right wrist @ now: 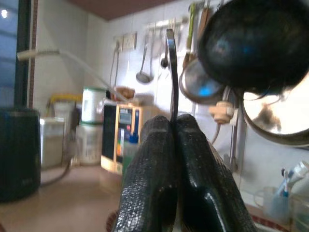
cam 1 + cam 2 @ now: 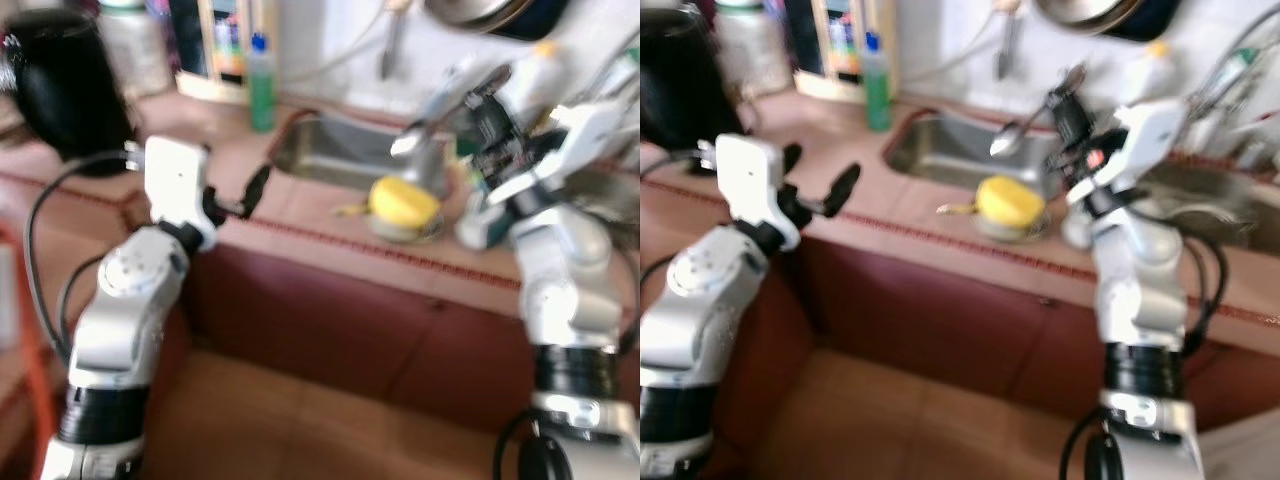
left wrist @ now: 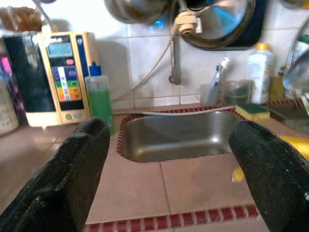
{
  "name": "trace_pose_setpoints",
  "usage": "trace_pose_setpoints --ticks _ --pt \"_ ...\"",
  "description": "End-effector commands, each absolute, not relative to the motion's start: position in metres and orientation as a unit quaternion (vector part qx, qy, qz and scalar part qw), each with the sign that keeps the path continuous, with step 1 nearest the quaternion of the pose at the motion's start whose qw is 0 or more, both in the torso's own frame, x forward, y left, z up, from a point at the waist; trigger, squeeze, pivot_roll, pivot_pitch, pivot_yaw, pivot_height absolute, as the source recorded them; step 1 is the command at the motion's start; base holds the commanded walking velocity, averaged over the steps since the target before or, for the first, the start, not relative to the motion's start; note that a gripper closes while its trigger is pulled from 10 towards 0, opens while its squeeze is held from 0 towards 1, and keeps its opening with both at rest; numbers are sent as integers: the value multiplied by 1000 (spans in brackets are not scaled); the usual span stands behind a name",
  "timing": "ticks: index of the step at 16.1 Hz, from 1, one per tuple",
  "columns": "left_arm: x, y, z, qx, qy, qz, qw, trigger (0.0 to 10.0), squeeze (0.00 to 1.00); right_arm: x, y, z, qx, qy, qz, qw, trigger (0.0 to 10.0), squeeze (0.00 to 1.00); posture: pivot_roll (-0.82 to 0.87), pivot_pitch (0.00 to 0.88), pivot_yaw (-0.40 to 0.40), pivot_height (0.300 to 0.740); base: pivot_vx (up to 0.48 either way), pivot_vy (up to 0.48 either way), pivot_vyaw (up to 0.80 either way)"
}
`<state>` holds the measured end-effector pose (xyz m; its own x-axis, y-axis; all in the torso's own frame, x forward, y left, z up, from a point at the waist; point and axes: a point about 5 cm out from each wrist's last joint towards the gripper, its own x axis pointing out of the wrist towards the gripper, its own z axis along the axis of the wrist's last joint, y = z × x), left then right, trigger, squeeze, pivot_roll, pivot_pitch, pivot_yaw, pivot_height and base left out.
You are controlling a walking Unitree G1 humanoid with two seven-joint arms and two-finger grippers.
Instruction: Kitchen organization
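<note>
— Holding anything, that right gripper (image 2: 1072, 112)?

— Yes. Its two black fingers are pressed together on the thin metal handle of a spoon (image 2: 1008, 140). The right wrist view shows the handle pinched edge-on between them.

— Where does the spoon sit?

— Upper middle of the right eye view, in the air above the sink (image 2: 940, 150). Its long axis slants: the bowl points down and to the left of the frame, and the handle rises to the right into the gripper.

— And the left gripper (image 2: 818, 170)?

— Left of the frame, over the counter edge, fingers spread wide with nothing between them. It faces the sink but is well apart from the spoon.

— So which arm acts?

— The right one, I'd judge. The basin lies just under the spoon's bowl. A yellow object (image 2: 1008, 200) sits on the counter near the rim, below the gripper, and a lowering move should avoid it.
</note>
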<state>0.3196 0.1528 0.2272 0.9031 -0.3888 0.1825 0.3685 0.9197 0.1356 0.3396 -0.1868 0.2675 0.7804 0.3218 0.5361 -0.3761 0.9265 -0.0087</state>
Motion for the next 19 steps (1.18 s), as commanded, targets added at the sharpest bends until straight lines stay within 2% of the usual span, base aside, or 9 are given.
trace_pose_setpoints --ticks 1,7,12,14,19 --pt "319 155 231 68 -112 -197 972 10000 0 337 -193 271 53 -289 170 941 10000 0 46 0 -46 740 0 0 0" --pt "319 153 235 99 -126 -211 964 10000 0 336 -197 268 53 -285 159 944 10000 0 37 0 -38 740 0 0 0" --pt "319 150 233 107 -128 -217 962 10000 0 336 -198 267 48 -280 157 946 10000 0 32 0 -40 740 0 -480 0" --pt "319 151 232 70 -119 -218 966 10000 0 336 -198 266 47 -278 157 947 10000 0 33 0 -42 740 0 0 0" --pt "319 154 232 90 -123 -219 964 10000 0 336 -200 266 47 -275 156 947 10000 0 34 0 -44 740 0 0 0"
